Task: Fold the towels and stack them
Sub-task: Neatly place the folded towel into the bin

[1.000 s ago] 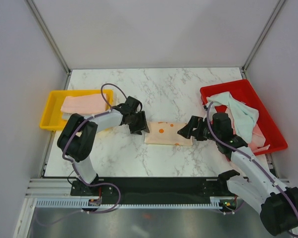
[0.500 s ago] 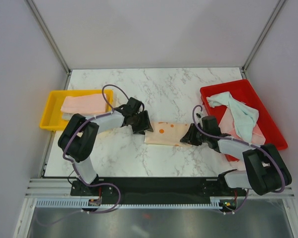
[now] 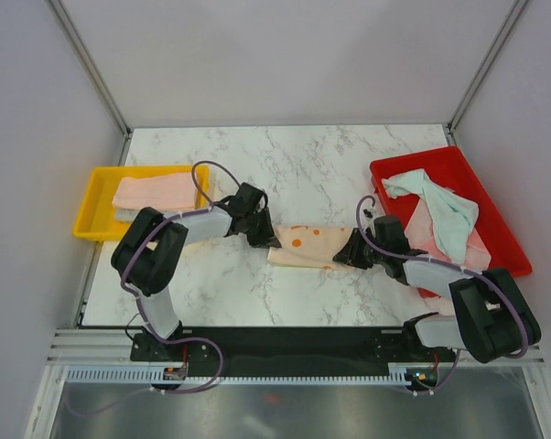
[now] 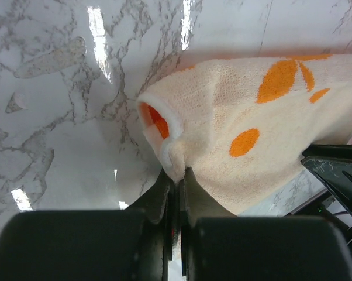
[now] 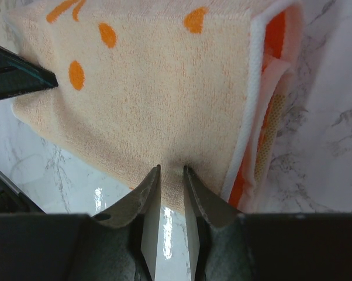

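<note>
1. An orange-spotted towel (image 3: 310, 245) (image 4: 252, 134) (image 5: 152, 88), cream and folded into a long strip, is seen lying flat near the middle of the marble table (image 3: 303, 155).
2. The left gripper (image 3: 264, 240) (image 4: 177, 175) is found at the strip's end nearer the table's left edge, its fingers pinched together on a tuck of the towel's hem.
3. The right gripper (image 3: 349, 251) (image 5: 171, 171) is set at the end nearer the table's right edge; the towel lies unclamped beneath the narrow gap between its fingers.
4. A yellow bin (image 3: 88, 206) is placed at the table's left edge, with a folded pale pink towel (image 3: 155, 191) inside.
5. A red tray (image 3: 449, 163) is placed at the table's right edge, and a crumpled mint towel (image 3: 445, 215) is draped in it.
</note>
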Controlling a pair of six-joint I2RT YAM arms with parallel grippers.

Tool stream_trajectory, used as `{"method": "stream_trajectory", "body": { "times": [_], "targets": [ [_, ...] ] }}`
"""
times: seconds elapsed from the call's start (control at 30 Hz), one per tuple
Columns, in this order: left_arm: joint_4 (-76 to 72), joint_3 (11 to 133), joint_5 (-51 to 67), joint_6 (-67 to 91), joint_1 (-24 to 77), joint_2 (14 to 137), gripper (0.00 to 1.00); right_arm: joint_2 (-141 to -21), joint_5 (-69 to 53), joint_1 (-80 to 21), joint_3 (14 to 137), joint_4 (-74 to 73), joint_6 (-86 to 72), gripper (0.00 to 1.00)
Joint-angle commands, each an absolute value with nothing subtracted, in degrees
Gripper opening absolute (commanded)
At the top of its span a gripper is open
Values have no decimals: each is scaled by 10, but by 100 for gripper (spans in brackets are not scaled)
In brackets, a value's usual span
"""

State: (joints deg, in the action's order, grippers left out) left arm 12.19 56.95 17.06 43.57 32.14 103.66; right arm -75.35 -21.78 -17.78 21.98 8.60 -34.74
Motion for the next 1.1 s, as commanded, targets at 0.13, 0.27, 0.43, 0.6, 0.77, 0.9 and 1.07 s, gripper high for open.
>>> {"method": "stream_trajectory", "body": {
  "times": [0.13,0.27,0.43,0.6,0.77,0.9,1.07],
  "targets": [
    [254,657,99,376,327,1058,2,-709,-264,-179,244,82,-362,35],
    [349,728,50,331,326,1067,2,-634,-276,-180,283,40,-381,42],
    [416,758,-30,292,316,1049,2,-555,-266,-180,341,-35,-383,45],
    [460,800,-91,233,282,1015,2,-531,-260,-179,363,-62,-387,48],
    [515,833,-181,153,231,998,2,-536,-241,-179,365,-74,-380,57],
    [511,847,-226,113,158,986,2,-558,-235,-180,364,-72,-369,75],
    [500,892,-222,84,86,1018,2,-585,-209,-180,367,-71,-355,98]
  ]
}}
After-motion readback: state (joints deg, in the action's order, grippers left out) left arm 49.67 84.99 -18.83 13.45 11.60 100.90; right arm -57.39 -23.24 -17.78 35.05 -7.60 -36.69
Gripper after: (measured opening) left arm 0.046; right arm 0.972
